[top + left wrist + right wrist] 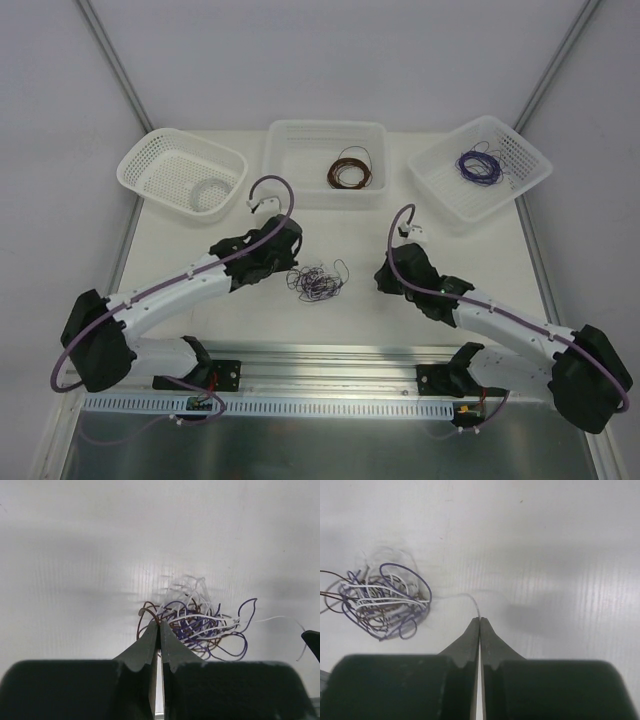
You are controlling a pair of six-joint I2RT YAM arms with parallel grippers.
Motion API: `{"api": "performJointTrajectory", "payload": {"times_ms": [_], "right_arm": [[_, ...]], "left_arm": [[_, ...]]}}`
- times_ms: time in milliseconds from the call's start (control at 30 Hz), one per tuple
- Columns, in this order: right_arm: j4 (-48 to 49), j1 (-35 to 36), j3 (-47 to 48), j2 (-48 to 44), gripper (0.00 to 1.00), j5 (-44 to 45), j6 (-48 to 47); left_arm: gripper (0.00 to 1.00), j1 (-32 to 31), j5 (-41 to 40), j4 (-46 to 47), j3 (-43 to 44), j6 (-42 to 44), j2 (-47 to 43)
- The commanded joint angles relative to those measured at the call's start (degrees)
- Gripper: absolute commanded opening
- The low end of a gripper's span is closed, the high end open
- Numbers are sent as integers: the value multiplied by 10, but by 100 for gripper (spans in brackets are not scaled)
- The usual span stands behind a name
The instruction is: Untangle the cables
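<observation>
The cables [316, 282] are a small clump of purple, brown and whitish strands on the white table between my two grippers. My left gripper [289, 271] is at the clump's left edge. In the left wrist view its jaws [159, 624] are shut on a brown strand of the cables [200, 622]. My right gripper [379, 279] is to the right of the clump. In the right wrist view it [479, 619] is shut on a thin whitish strand that runs back to the cables [382, 600].
Three white containers stand at the back: a left basket [150, 150] with a white coil [210, 190], a middle bin [325, 126] with a brown coil [350, 170], a right basket [530, 160] with a purple coil [478, 165]. A metal rail [330, 365] runs along the near edge.
</observation>
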Motion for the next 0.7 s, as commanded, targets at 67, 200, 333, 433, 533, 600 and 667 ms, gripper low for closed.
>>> {"api": "performJointTrajectory", "payload": {"times_ms": [67,200,333,433,533,600,667], "right_arm": [[-66,-24,3,-46,1,48,-32],[-107,-66,-6,-107,1,48,-43],[-169,-115,7,-176,1,53,-69],[-223,-151,33,-229,1,60,-98],[-269,-185,70,-265,1,65,-123],[-302,-204,103,-279,1,70,-137],[-329,-214,126,-292,1,71,-145]], "left_arm": [[0,13,-39,-53,-4,48,-97],[0,27,-52,-80,-7,61,-163],[0,55,-61,-108,-11,72,-206],[0,79,-67,-127,-12,80,-230],[0,96,-75,-144,-3,93,-245],[0,105,-86,-160,5,103,-251],[0,110,-96,-176,20,108,-252]]}}
